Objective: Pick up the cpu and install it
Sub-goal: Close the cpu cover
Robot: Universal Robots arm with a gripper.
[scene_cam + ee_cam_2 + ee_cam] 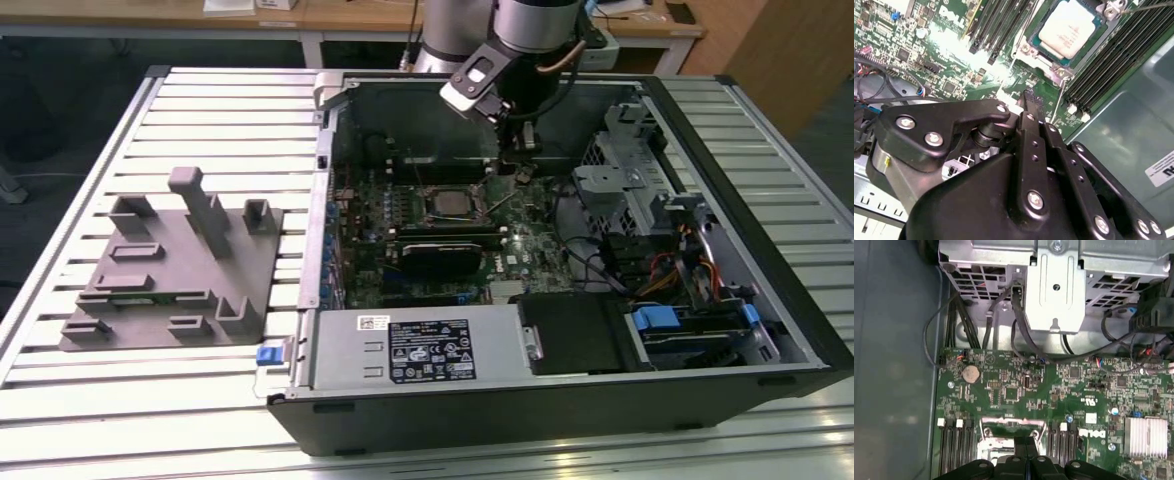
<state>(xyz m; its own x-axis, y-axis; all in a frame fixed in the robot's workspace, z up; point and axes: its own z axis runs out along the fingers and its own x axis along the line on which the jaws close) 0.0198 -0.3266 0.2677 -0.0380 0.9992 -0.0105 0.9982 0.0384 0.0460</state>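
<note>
Silvery-topped cpu (1066, 27), one, lies in the single socket frame (1024, 49) on the green motherboard (949, 65) inside one open computer case (534, 415). One gripper (1029, 96), fingers pressed together and empty, hangs just beside the socket, at the exterior view's right, open board around it. One grey fixture (174, 260) stands on the slatted table (200, 110), outside the case, at the exterior view's left

cpu (1068, 27) in socket frame (1025, 48), motherboard (534, 245) inside case (561, 415), fixture (160, 270) beside case
</note>
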